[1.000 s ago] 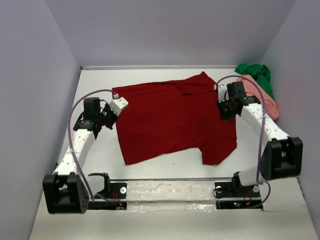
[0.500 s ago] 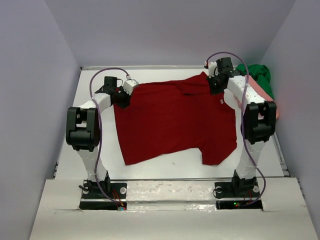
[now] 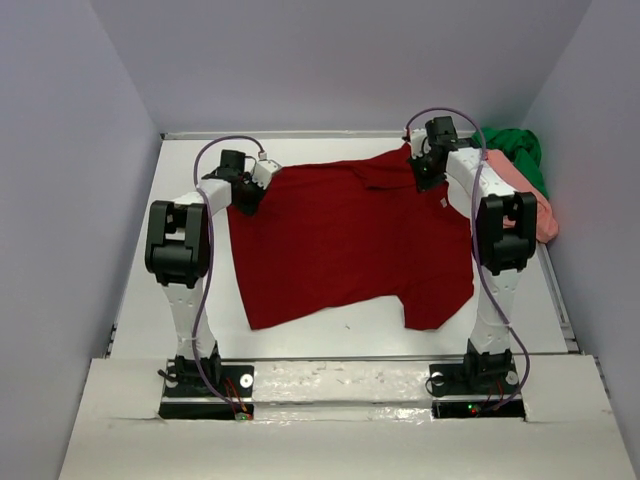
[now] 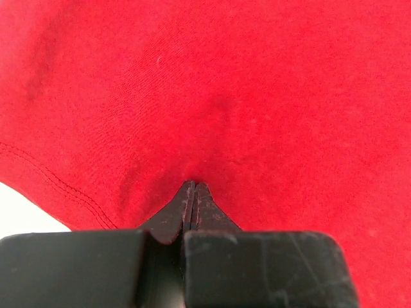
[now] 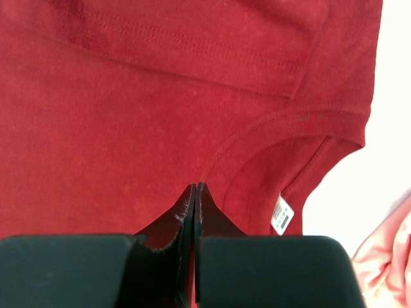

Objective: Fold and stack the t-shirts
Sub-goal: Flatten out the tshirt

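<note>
- White table (image 3: 300, 340) carries the red shirt (image 3: 340, 240), spread flat at centre and not yet folded.
- Our left gripper (image 4: 193, 186), jaws shut, presses the shirt's 11 o'clock corner. Our right gripper (image 5: 195, 187), also shut, sits below the collar at 1 o'clock. We judge they are placed to start a fold, but cannot tell if cloth is caught.
- Pink shirt (image 3: 543, 218) and green shirt (image 3: 515, 148) wait crumpled at 2 o'clock, beside our right arm.
</note>
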Robot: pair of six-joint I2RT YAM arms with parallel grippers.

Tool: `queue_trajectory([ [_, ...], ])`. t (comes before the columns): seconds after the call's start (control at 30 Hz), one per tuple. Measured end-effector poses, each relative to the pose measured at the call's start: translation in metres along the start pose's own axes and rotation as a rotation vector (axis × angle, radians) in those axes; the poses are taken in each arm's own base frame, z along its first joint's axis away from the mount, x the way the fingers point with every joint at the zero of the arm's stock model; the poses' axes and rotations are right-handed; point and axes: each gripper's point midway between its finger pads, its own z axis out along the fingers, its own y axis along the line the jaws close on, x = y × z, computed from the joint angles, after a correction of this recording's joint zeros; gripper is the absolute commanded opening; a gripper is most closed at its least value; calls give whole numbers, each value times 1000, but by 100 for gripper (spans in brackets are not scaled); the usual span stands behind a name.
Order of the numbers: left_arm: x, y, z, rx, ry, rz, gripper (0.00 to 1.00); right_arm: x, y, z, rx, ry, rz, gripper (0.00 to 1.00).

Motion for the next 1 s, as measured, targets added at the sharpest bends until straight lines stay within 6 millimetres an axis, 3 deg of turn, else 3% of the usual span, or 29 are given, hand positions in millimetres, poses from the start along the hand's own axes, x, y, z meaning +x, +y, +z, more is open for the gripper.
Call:
queue_trajectory([
  [0.17, 3, 8, 3, -35, 27, -16, 0, -2, -1, 13, -8, 5, -2, 0],
  [0.5, -11, 32, 14, -92, 56, -18, 0, 12, -3, 54, -27, 67, -6, 0],
  [0.8, -20, 61, 21, -192, 104, -23, 0, -10, -14, 66, 0, 32, -13, 0],
  [1.0, -17, 65, 20, -243, 138, -12, 0, -26, -17, 75, -4, 3, -12, 0],
])
